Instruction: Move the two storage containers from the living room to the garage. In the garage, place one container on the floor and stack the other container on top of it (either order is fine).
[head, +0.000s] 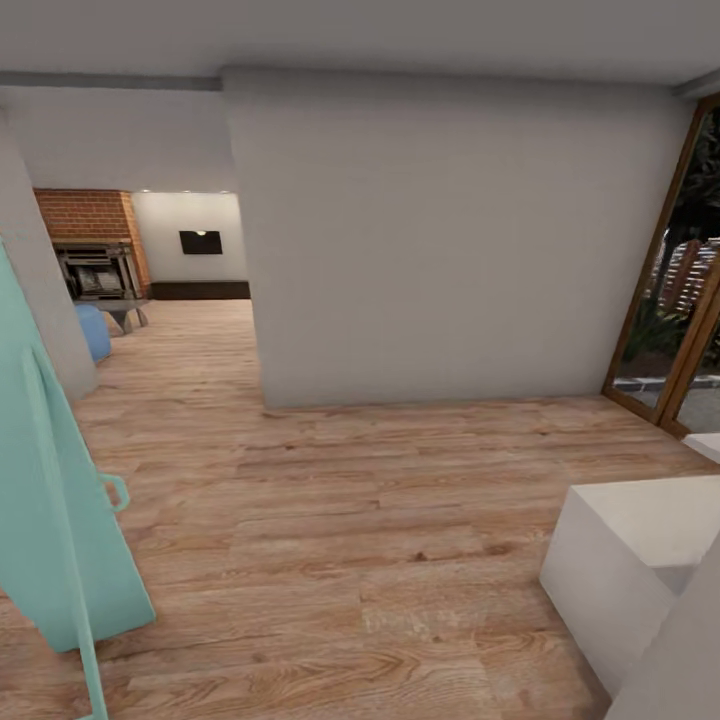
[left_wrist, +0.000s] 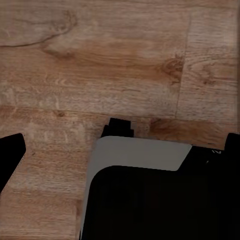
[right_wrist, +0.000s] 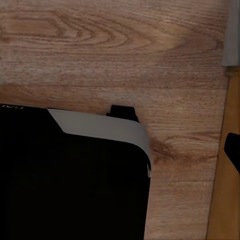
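Beyond the white wall, the head view alone shows a brick fireplace; claw states perhaps hidden.

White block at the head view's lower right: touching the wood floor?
Touching. The head view shows the white block resting flat on the wood floor, its bottom edge meeting the planks with no gap.

No legible text, labels or numbers anywhere.

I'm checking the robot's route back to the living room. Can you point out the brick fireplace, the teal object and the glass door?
brick fireplace (head: 88, 215): head view, on its red brick face.
teal object (head: 40, 480): head view, on its flat panel.
glass door (head: 668, 300): head view, on its pane.
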